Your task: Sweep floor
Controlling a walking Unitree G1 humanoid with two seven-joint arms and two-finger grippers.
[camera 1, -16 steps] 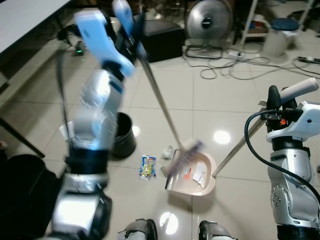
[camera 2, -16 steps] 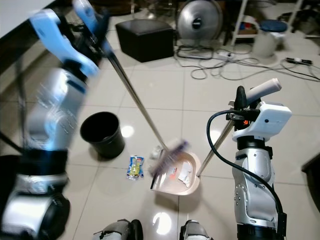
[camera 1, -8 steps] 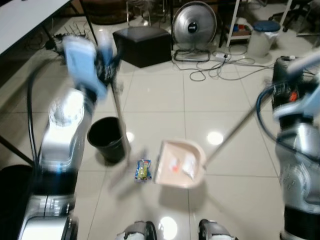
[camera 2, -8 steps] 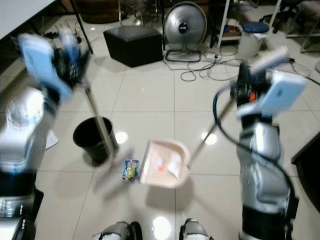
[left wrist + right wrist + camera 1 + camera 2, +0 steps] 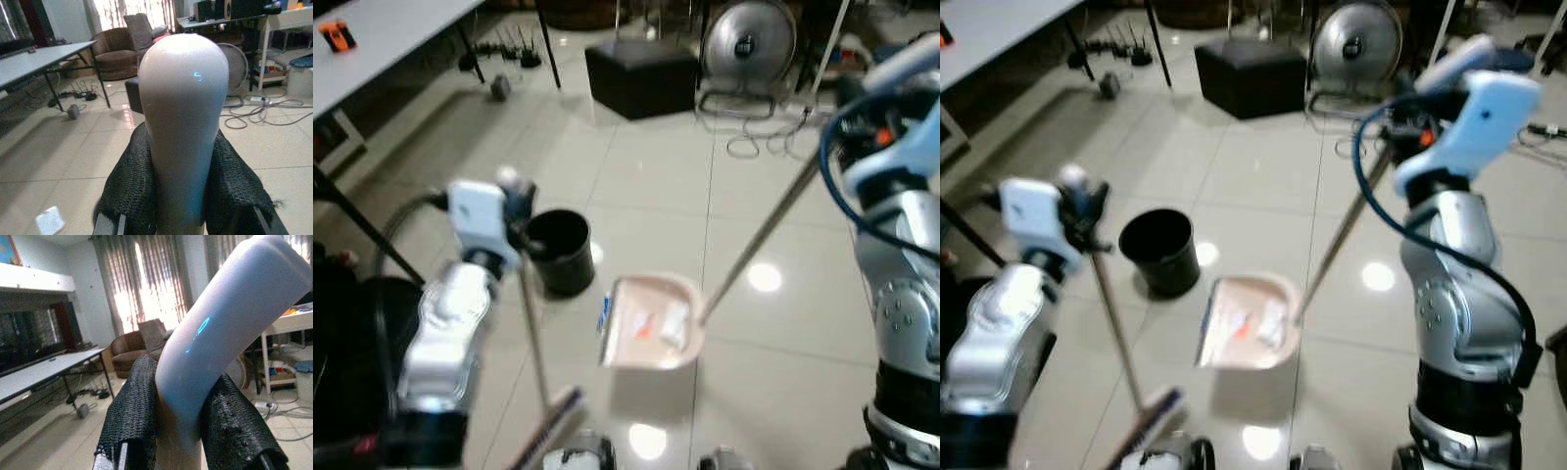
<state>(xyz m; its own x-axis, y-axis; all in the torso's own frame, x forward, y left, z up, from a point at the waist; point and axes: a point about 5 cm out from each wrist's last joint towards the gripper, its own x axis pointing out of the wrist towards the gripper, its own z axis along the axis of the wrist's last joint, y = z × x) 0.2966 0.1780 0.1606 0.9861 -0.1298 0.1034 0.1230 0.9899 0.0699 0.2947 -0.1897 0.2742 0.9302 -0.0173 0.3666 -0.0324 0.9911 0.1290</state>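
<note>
Left pincer (image 5: pixel 178 215) clamps silver-handled broom (image 5: pixel 530 338); right pincer (image 5: pixel 188 440) clamps beige long-handled dustpan (image 5: pixel 651 318). Risk: tilted pan spilling debris beside black round bin (image 5: pixel 560 251).

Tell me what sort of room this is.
Probably a lived-in living room or home workspace: glossy tiled floor, a brown armchair by curtained windows, a standing fan, and loose cables on the floor.

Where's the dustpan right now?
In the left eye view, the dustpan is held off the floor ahead of the robot, right of the black bin, litter inside it.
</note>
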